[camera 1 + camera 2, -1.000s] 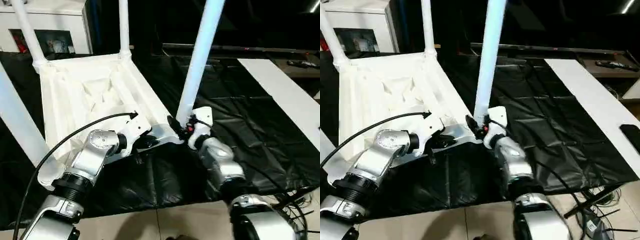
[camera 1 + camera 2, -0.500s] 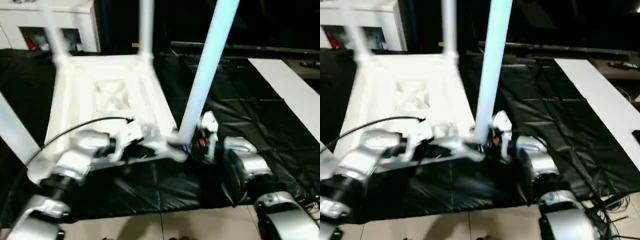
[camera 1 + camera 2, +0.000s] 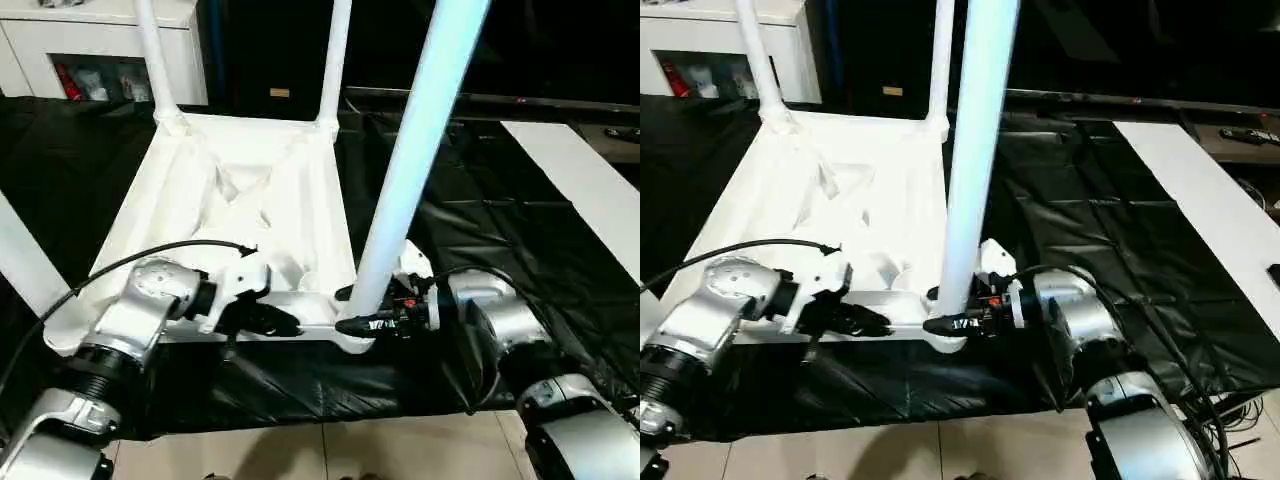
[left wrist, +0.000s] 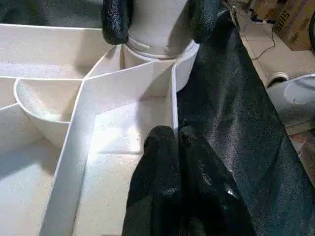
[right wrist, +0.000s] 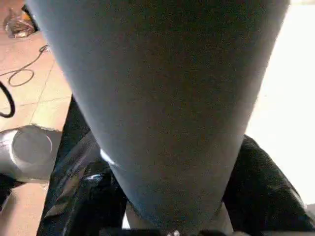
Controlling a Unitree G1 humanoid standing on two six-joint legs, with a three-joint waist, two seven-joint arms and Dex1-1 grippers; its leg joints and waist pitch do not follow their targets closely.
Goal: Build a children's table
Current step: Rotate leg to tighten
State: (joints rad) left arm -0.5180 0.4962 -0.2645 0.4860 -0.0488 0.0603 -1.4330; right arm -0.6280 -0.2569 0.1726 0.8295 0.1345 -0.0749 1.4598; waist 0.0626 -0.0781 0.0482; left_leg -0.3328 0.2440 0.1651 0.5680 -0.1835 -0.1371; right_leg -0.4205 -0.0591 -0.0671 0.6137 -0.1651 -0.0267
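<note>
While I watch through the head camera, this is what I have in front of me:

Table top: the white plastic table top (image 3: pixel 240 215) lies upside down on the black-covered surface (image 3: pixel 500 230), ribbed underside facing up, its near edge close to the surface's near edge.

Legs: I see four white legs standing up from the corner sockets. The near right leg (image 3: pixel 415 150) rises tall from the corner socket nearest my right arm; two far legs (image 3: pixel 152 60) and (image 3: pixel 335 55) stand at the far corners; the near left leg (image 3: pixel 25 270) leans out past the frame's edge at the near left corner.

Right gripper: my right gripper (image 3: pixel 352 310) comes in level from the right, its two black fingers set on either side of the base of the near right leg, just above the socket. In the left wrist view both fingertips (image 4: pixel 115 19) sit against the leg's sides, so I read it as clasped around that leg.

Left gripper: my left gripper (image 4: pixel 178 135) has its fingers pressed together with only a thin rim between them. Its tips rest at the upright rim of the table top's near edge, near the same corner socket.

Surroundings: a white cabinet (image 3: pixel 90 40) stands beyond the surface's far left corner, and a pale floor (image 3: pixel 330 450) shows below its near edge.
</note>
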